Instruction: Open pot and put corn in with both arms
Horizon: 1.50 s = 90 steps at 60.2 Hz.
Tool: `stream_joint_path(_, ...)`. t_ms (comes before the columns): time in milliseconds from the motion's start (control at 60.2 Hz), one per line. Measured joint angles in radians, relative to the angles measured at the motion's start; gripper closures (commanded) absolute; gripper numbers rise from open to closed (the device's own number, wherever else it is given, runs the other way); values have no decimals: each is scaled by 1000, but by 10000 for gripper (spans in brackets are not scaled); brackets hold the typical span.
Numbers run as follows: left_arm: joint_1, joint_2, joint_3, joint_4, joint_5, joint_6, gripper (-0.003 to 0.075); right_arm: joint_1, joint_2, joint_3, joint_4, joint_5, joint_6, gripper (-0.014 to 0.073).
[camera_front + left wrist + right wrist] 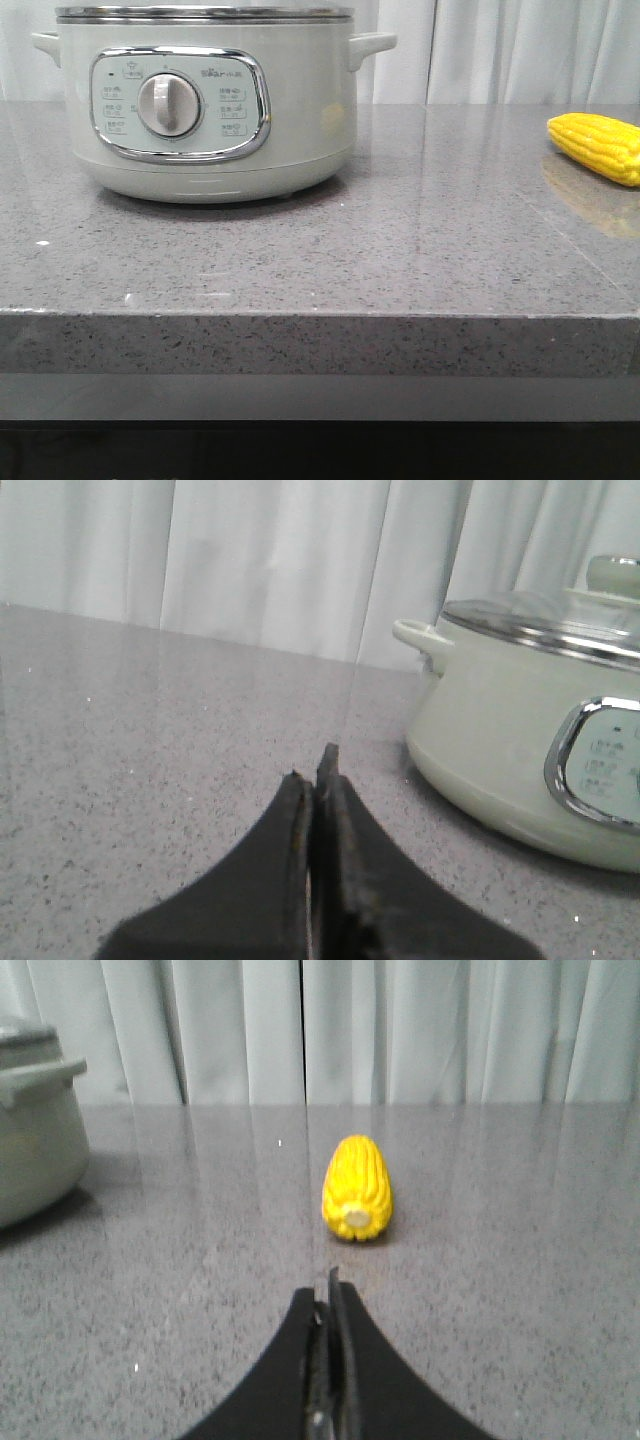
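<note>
The pale cream-green pot (210, 110) stands at the back left of the grey counter, its dial panel facing me and its glass lid on. It also shows in the left wrist view (530, 750), with the lid knob (612, 573) on top. The yellow corn (598, 146) lies at the far right of the counter. In the right wrist view the corn (357, 1188) lies a short way ahead of my right gripper (331, 1285), which is shut and empty. My left gripper (314, 772) is shut and empty. Neither gripper shows in the front view.
The grey speckled counter (400, 250) has its front edge (320, 315) near me. White curtains (520, 50) hang behind it. The pot's side handle (40, 1072) shows in the right wrist view.
</note>
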<state>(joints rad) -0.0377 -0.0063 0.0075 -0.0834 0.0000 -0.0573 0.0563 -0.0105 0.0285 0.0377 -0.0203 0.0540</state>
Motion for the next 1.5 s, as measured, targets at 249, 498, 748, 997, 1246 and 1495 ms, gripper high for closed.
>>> stream_joint_path(249, 0, 0, -109, 0, 0, 0, 741, 0, 0, -86, 0, -9, 0, 661)
stream_joint_path(498, 0, 65, -451, 0, 178, 0, 741, 0, 20, -378, -19, 218, 0, 661)
stream_joint_path(748, 0, 267, -745, 2, 451, 0, 741, 0, 221, -665, -20, 456, 0, 661)
stream_joint_path(997, 0, 422, -816, 2, 564, 0, 741, 0, 429, -785, -20, 649, 0, 661)
stream_joint_path(1246, 0, 479, -800, 3, 594, 2, 741, 0, 558, -785, -20, 735, 0, 661)
stream_joint_path(1495, 0, 527, -770, 52, 592, 2, 676, 0, 623, -785, -20, 739, 0, 620)
